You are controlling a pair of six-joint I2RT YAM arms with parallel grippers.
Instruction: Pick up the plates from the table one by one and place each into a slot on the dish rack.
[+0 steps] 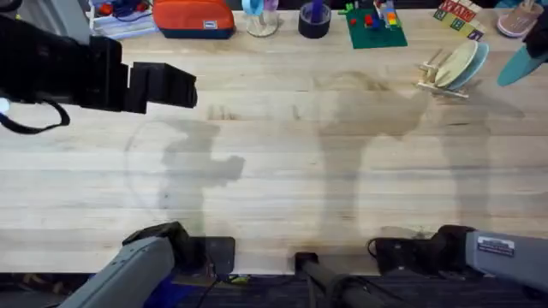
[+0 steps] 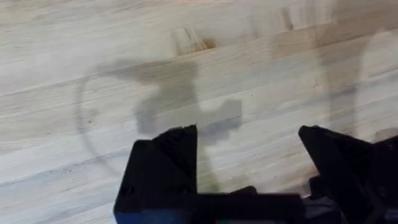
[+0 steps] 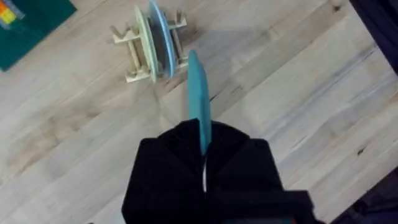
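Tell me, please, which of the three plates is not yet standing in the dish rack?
The bright cyan-blue plate: the right gripper holds it edge-on above the table, beside the dish rack, where the cream plate and pale blue plate stand.

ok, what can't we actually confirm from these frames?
- Free slots in the dish rack: the cream plate and pale blue plate cover the pegs; overhead view too small.
- Right claw grip on the cyan plate: its lower edge is sunk between the black fingers.
- Cyan plate, overhead: cut off by the right edge.
- Left claw: open over bare table.
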